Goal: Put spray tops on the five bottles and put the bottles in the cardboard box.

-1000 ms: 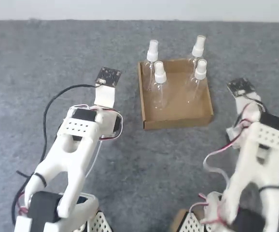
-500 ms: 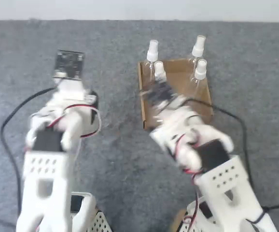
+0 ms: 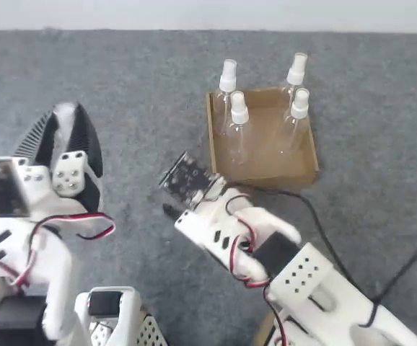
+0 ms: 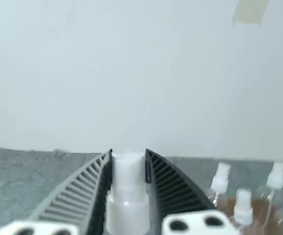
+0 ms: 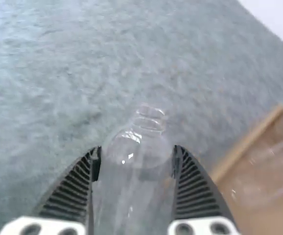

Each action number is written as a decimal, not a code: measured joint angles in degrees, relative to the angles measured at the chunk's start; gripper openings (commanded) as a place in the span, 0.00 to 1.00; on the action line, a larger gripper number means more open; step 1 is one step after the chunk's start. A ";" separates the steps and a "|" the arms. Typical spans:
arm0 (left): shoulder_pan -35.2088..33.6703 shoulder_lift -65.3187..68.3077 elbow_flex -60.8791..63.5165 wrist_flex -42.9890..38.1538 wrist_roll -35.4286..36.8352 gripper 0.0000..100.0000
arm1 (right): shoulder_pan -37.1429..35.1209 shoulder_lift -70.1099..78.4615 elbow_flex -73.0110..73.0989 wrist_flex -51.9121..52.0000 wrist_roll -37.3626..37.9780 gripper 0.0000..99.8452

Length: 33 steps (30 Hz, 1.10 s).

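Left claw (image 4: 128, 157): clamped tight on a white spray top (image 4: 128, 196), fingers pointing up at the left of the table (image 3: 66, 133)
Right claw (image 5: 136, 152): fingers closed round the shoulders of a clear bottle (image 5: 131, 188), its neck bare
Where that bottle is: held out over the grey carpet (image 3: 122, 72), just off the near left corner of the cardboard box (image 3: 266, 180)
Box: four capped bottles (image 3: 237, 130) stand there, the near pair inside; whether the far pair is inside or just behind, I cannot tell
Just changed: a second ago the right arm sat by the box's right side; now it's swung across to the middle, and the left arm has shifted left and reared up
What it means: top and last bare bottle both look in hand, yet well apart; mating them looks like the next job, then boxing
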 measured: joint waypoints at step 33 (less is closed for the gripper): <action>8.53 13.89 6.15 -17.41 13.89 0.01 | -5.27 -0.26 10.64 -15.03 -0.44 0.01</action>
